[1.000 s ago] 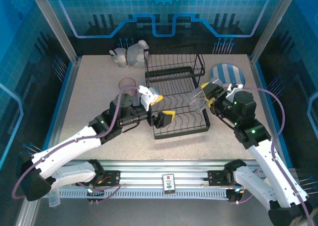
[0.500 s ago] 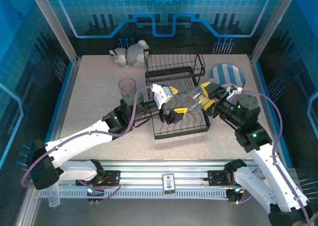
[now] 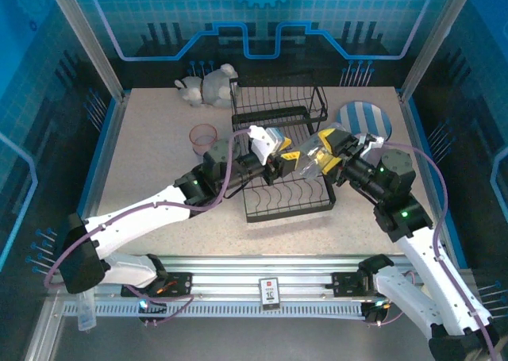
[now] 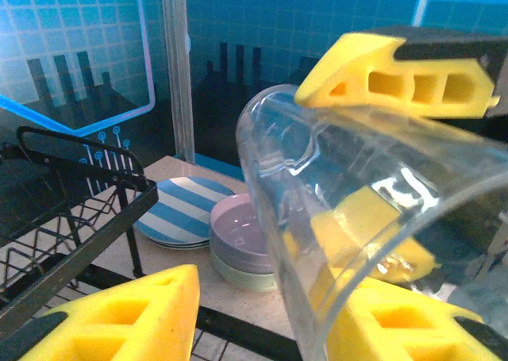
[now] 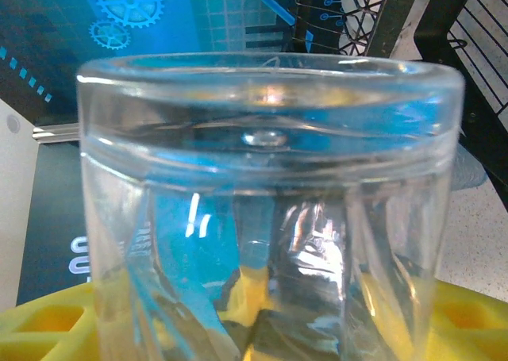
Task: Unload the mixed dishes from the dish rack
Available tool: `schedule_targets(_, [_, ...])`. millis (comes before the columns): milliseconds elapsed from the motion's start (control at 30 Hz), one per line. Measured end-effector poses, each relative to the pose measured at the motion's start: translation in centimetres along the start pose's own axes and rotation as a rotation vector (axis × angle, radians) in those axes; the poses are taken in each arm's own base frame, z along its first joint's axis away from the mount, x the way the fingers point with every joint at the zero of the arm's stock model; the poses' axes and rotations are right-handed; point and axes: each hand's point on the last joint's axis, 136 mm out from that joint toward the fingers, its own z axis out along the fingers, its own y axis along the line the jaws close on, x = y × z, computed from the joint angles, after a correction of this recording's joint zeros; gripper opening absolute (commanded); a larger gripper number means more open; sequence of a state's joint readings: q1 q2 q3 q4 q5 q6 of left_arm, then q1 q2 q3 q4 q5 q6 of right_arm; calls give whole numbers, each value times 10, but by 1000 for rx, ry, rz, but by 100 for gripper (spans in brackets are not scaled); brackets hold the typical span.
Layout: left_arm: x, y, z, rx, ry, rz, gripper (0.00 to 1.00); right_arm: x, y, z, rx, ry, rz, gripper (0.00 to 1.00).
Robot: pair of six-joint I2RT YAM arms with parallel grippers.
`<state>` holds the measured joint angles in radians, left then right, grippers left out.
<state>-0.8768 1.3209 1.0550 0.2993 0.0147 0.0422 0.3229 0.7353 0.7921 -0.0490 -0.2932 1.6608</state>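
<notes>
Low in the overhead view, both arms reach up from the bottom edge and meet mid-frame, right above the dish rack (image 3: 290, 216). The right gripper (image 3: 324, 153) has the clear tumbler (image 3: 302, 156) clamped at its base end. The glass lies on its side, mouth aimed at the left gripper (image 3: 278, 159). The left jaws stand part-way apart, straddling the rim. On the left wrist camera, the lower-left finger (image 4: 119, 317) shows a gap to the glass. Whether the other pad touches cannot be told. This reads as a mid-air hand-over, right to left, with the second grip not yet made.

Next, the left jaws need to pinch the wall squarely before the right lets go. Then the right must open and back straight off. The glass is slick, so a thin bite at the rim could slip.

Further up, the pink tumbler (image 3: 204, 136) stands on the table (image 3: 151, 155), left of centre and well apart from the rack. At upper right are the striped plates (image 3: 367, 121). The left wrist view has the lavender bowl (image 4: 242, 234) nested in the pale green bowl (image 4: 238, 272), just beside them. The white figurine (image 3: 208, 87) sits at the far edge and is no part of the job. This tumbler looks like the last piece.
</notes>
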Motion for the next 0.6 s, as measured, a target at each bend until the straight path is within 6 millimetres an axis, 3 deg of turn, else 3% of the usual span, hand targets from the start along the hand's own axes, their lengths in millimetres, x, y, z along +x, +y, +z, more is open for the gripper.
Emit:
schedule_targets(200, [-4, -5, 5, -22, 10, -17, 0, 2, 0, 1, -15, 3, 2, 37])
schedule_targets(267, [-2, -2, 6, -46, 29, -19, 0, 2, -2, 1, -16, -1, 4, 44])
schedule_targets(300, [-1, 0, 6, -59, 40, -25, 0, 2, -3, 2, -17, -3, 3, 97])
schedule_targets(467, [-4, 11, 0, -152, 110, -116, 0, 1, 9, -1, -58, -12, -93, 100])
schedule_targets(600, [-7, 38, -26, -319, 170, -205, 0, -1, 29, -8, -60, -47, -256, 100])
